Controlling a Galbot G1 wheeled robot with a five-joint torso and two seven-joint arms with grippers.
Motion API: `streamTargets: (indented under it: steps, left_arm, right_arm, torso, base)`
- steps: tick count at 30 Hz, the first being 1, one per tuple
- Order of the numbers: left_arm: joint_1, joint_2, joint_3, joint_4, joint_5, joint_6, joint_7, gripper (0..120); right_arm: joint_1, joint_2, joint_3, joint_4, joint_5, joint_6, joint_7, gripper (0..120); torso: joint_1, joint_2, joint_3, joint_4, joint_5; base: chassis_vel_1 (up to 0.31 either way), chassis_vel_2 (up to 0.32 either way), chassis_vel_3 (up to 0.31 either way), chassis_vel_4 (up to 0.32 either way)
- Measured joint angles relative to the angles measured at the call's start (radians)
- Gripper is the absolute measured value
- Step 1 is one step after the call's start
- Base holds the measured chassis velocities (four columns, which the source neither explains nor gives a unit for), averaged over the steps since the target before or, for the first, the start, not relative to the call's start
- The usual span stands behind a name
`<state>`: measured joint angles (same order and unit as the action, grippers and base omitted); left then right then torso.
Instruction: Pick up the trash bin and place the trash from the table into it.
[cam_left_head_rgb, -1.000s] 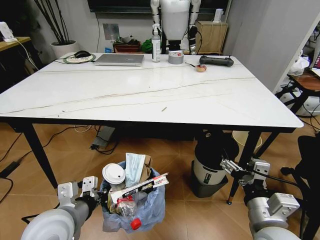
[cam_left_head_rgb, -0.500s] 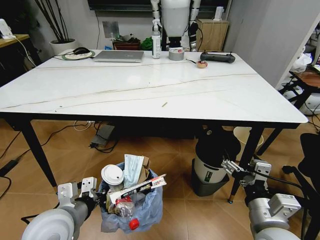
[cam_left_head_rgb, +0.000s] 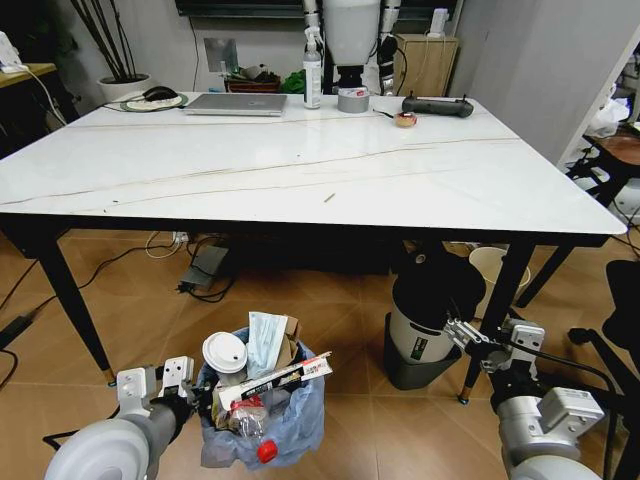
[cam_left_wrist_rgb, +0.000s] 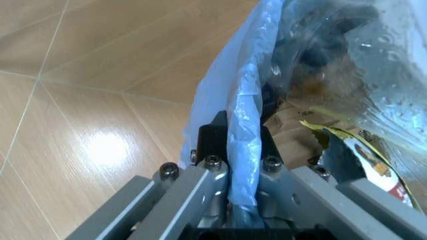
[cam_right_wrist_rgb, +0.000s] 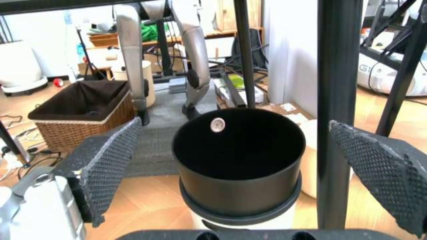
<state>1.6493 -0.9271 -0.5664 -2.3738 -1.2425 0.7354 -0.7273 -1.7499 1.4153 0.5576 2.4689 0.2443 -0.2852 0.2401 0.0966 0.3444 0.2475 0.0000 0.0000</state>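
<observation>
The trash bin (cam_left_head_rgb: 285, 425) stands low at my left, lined with a crinkly light-blue bag (cam_left_wrist_rgb: 243, 125). It is full of trash: a white-lidded paper cup (cam_left_head_rgb: 225, 353), a tissue-like sheet (cam_left_head_rgb: 266, 338), a printed wrapper (cam_left_head_rgb: 285, 376) and a red-capped bottle (cam_left_head_rgb: 262, 449). My left gripper (cam_left_head_rgb: 190, 392) is shut on the bin's rim, its fingers (cam_left_wrist_rgb: 212, 145) clamped over the bag fold. The white table (cam_left_head_rgb: 300, 165) spreads ahead, with a thin sliver (cam_left_head_rgb: 328, 197) lying on it. My right gripper (cam_left_head_rgb: 490, 345) hangs open near the table's right front leg, its pads (cam_right_wrist_rgb: 107, 162) wide apart.
A larger grey-white bin with a black top (cam_left_head_rgb: 425, 320) stands under the table on the right, close to the black leg (cam_right_wrist_rgb: 340, 100). Along the far edge of the table lie a laptop (cam_left_head_rgb: 235, 104), a spray bottle (cam_left_head_rgb: 313, 75) and a tape roll (cam_left_head_rgb: 353, 100). A wicker basket (cam_right_wrist_rgb: 80, 110) sits beyond.
The whole head view has shifted, so the table now sits higher and slightly nearer in the picture. The bin stays in my left gripper and the right gripper stays open.
</observation>
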Motion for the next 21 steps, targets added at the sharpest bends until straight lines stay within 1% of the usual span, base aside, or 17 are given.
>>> streamTargets:
  steps: [11, 14, 17, 21]
  left_arm:
    - [0.0, -0.005, -0.003, 0.015, 0.004, 0.0, 0.003, 0]
    - [0.001, -0.005, -0.008, 0.019, 0.008, 0.0, 0.012, 0]
    - [0.001, -0.005, -0.01, 0.021, 0.009, 0.0, 0.015, 0]
    - [0.002, -0.007, -0.011, 0.032, 0.018, 0.0, 0.023, 0]
  right_arm:
    - [-0.004, 0.007, -0.003, -0.001, -0.011, 0.001, -0.002, 100]
    - [-0.004, 0.009, -0.004, -0.002, -0.017, 0.002, -0.003, 100]
    - [-0.004, 0.009, -0.004, -0.002, -0.017, 0.002, -0.004, 100]
    - [-0.006, 0.011, -0.004, -0.002, -0.02, 0.004, -0.005, 100]
  torso:
    - [-0.014, -0.04, -0.026, 0.0, 0.0]
    - [-0.017, -0.056, -0.04, 0.0, 0.0]
    - [-0.019, -0.065, -0.045, 0.0, 0.0]
    - [-0.025, -0.086, -0.061, 0.0, -0.0001]
  base:
    - [0.0, 0.0, 0.0, 0.0]
    - [0.0, 0.0, 0.0, 0.0]
    - [0.0, 0.0, 0.0, 0.0]
    - [0.0, 0.0, 0.0, 0.0]
